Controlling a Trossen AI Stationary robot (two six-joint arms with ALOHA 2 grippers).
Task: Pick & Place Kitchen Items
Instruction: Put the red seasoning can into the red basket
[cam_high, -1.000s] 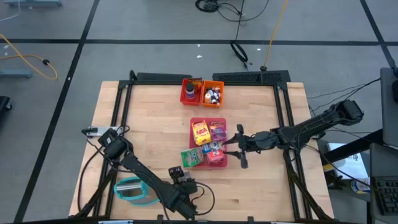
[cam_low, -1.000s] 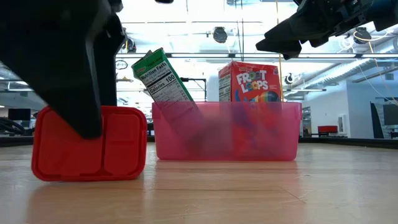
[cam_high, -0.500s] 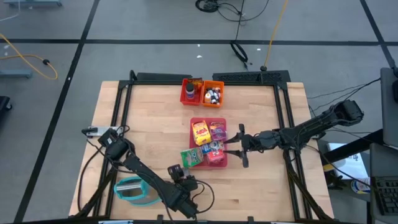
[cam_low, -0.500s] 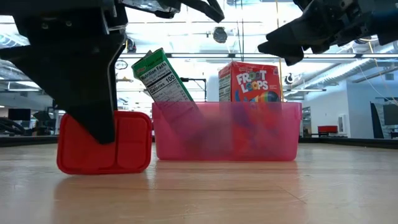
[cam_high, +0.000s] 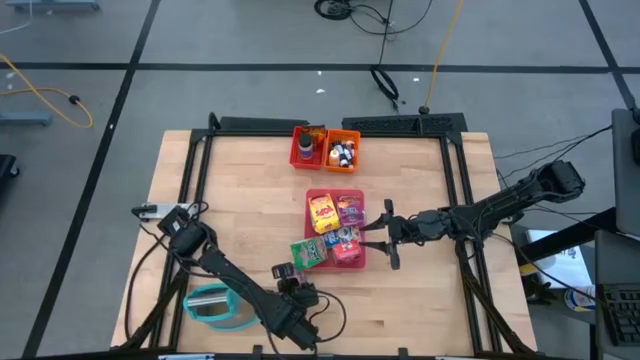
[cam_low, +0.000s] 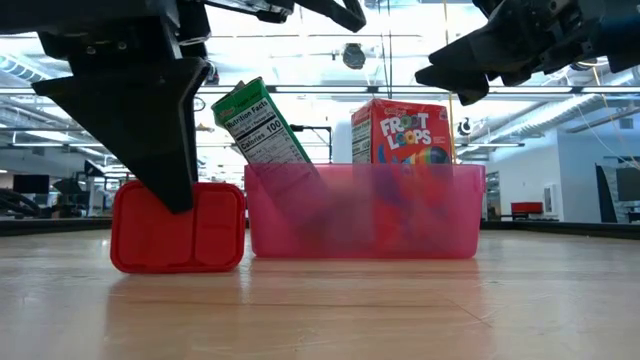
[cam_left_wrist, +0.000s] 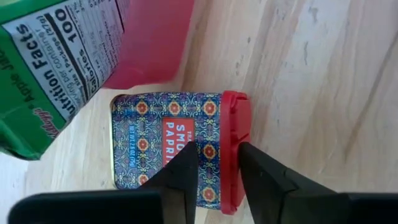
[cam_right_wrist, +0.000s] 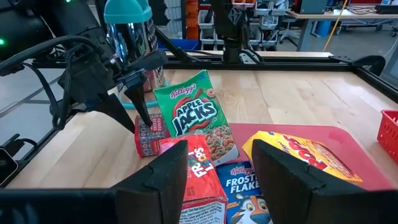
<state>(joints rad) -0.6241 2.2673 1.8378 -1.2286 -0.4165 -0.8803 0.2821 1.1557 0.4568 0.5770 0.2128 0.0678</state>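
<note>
The left gripper (cam_left_wrist: 214, 163) stands over a smoked paprika tin (cam_left_wrist: 177, 146) with a red lid, its two fingers (cam_left_wrist: 180, 177) on either side of the lidded end; I cannot tell if they already press it. The tin lies on its side on the wooden worktop (cam_high: 240, 200), near the front edge, just beside the front left corner of the pink tray (cam_high: 322, 196). Its long axis runs toward the front edge, and the lid points away from the tray. An Apple Jacks box (cam_right_wrist: 193, 118) leans tilted against the tray next to the tin. In the tray, a Froot Loops box (cam_low: 400, 130) stands upright near its front, and a Frosted Flakes box (cam_right_wrist: 245, 180) and a yellow cereal box (cam_right_wrist: 305, 152) lie flat. The right gripper (cam_right_wrist: 217, 168) hovers above the tray's right side with its fingers apart and nothing between them. Red and orange bins (cam_high: 325, 148) sit near the far edge of the worktop, and a teal-rimmed container (cam_high: 212, 305) at the front left.
</note>
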